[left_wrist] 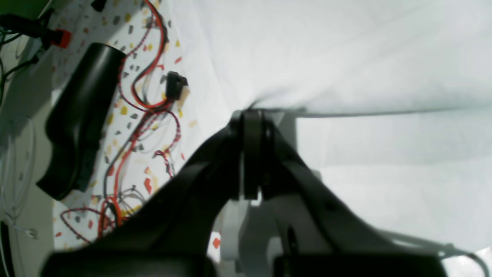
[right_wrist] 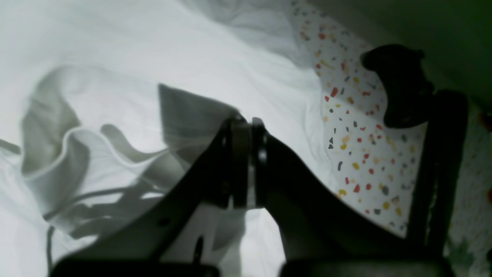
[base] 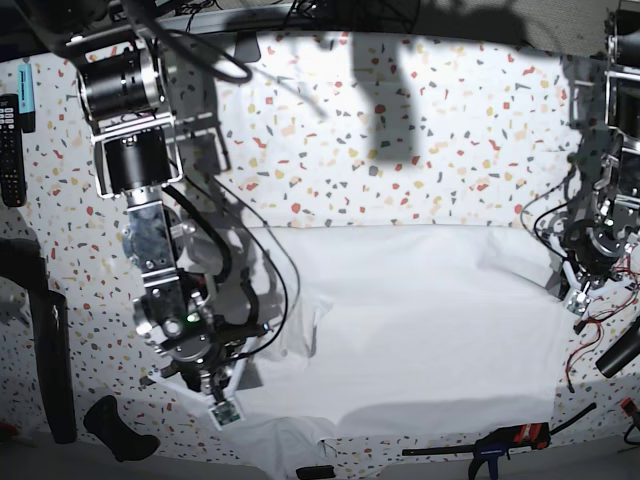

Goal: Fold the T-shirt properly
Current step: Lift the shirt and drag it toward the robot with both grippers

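The white T-shirt [base: 420,320] lies spread across the middle of the speckled table, and its near left part is rumpled. In the base view my right gripper [base: 212,388] is at the shirt's left edge and my left gripper [base: 579,296] is at its right edge. The left wrist view shows the left gripper [left_wrist: 251,115] shut on an edge of the T-shirt [left_wrist: 346,57], with a taut crease running away from the tips. Seen from the right wrist, the right gripper [right_wrist: 248,125] is shut on a lifted flap of the T-shirt [right_wrist: 115,46].
Red and black wires [left_wrist: 148,77] and a black cylinder [left_wrist: 80,115] lie on the table beside the left gripper. A black handle [right_wrist: 403,84] stands by the right gripper. A remote [base: 8,150], a black bar [base: 50,360] and a clamp [base: 500,440] sit at the table's edges.
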Robot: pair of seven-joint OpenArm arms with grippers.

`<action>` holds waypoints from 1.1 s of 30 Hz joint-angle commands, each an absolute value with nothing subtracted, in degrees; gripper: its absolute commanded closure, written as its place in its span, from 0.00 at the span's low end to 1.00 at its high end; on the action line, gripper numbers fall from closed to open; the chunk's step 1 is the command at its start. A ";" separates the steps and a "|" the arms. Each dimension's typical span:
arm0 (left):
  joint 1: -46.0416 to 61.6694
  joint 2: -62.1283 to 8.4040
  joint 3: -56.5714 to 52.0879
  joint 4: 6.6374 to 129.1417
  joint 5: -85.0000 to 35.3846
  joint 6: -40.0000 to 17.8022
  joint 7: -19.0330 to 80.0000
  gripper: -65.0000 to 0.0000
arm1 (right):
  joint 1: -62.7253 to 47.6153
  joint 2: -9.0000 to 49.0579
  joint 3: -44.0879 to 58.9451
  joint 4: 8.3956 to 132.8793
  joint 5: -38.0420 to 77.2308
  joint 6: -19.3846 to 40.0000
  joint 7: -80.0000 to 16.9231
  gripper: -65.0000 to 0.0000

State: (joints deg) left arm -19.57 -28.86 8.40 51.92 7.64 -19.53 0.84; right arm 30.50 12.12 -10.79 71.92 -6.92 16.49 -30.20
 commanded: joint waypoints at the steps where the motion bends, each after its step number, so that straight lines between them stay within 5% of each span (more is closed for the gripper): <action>1: -21.28 -29.82 7.99 52.75 7.44 -18.96 -0.36 1.00 | 32.38 12.36 -9.41 71.55 -7.29 15.49 -28.42 1.00; 9: -21.26 -29.02 7.99 52.75 7.44 -18.94 -1.76 1.00 | 32.36 12.36 -3.55 61.23 -7.31 16.64 -23.00 1.00; 24: -23.03 -28.91 7.99 52.75 9.54 -21.26 -3.42 1.00 | 35.66 12.23 -4.56 60.95 -7.33 18.44 -20.53 1.00; 28: -23.03 -28.91 7.99 52.75 9.54 -21.28 -3.40 1.00 | 36.71 12.21 -4.56 60.95 -10.50 18.41 -16.27 0.58; 33: -23.00 -28.91 7.99 52.75 9.54 -21.28 -3.03 1.00 | 36.97 12.21 -4.56 60.95 -10.48 18.39 -16.43 0.51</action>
State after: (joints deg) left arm -21.41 -27.79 8.40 51.90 10.02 -21.63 -1.69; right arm 34.76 12.03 -4.64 59.88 -10.52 18.68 -17.82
